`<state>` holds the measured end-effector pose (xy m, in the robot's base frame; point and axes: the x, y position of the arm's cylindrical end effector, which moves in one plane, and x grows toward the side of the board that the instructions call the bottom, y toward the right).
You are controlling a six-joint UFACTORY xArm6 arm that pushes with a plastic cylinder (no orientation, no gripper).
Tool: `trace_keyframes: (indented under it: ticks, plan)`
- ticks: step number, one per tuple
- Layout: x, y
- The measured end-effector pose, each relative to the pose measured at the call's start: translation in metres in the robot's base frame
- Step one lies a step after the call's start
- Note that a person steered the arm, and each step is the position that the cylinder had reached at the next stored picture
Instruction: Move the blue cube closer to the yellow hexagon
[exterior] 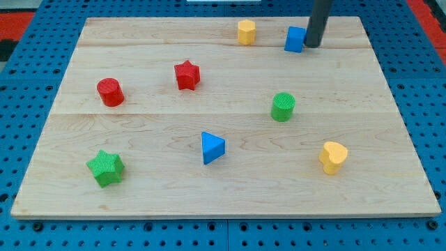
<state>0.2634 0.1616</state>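
Dark rod comes down from the view's top; my tip (313, 46) sits right against the blue cube (295, 40), on its 3 o'clock side, touching or as good as touching. No jaws on this rig, just the bare rod, clamped on nothing.

Blue cube is near the board's top edge, yellow hexagon (246, 32) at its 9 o'clock, a short gap between them, slightly higher in view.

Risks, as a guess:
- contact looks a bit low on the cube's right face, toward 4 o'clock. Off-centre push could spin the cube or send it toward 10–11 o'clock, up to the wood board (125, 31) edge.
- tip could slip off the corner and pass below the cube, leaving it put.
- push too long and the cube hits the hexagon and shoves it along.

Others well clear: red star (187, 74), red cylinder (110, 92), green cylinder (283, 107), blue triangle (212, 148), yellow heart (333, 157), green star (106, 168).
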Motion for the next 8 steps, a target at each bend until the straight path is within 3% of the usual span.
trace_keyframes:
  ticks: [2,4,8]
  plan:
    - [-0.020,-0.035]
    - [0.020,-0.031]
    - [0.007,-0.060]
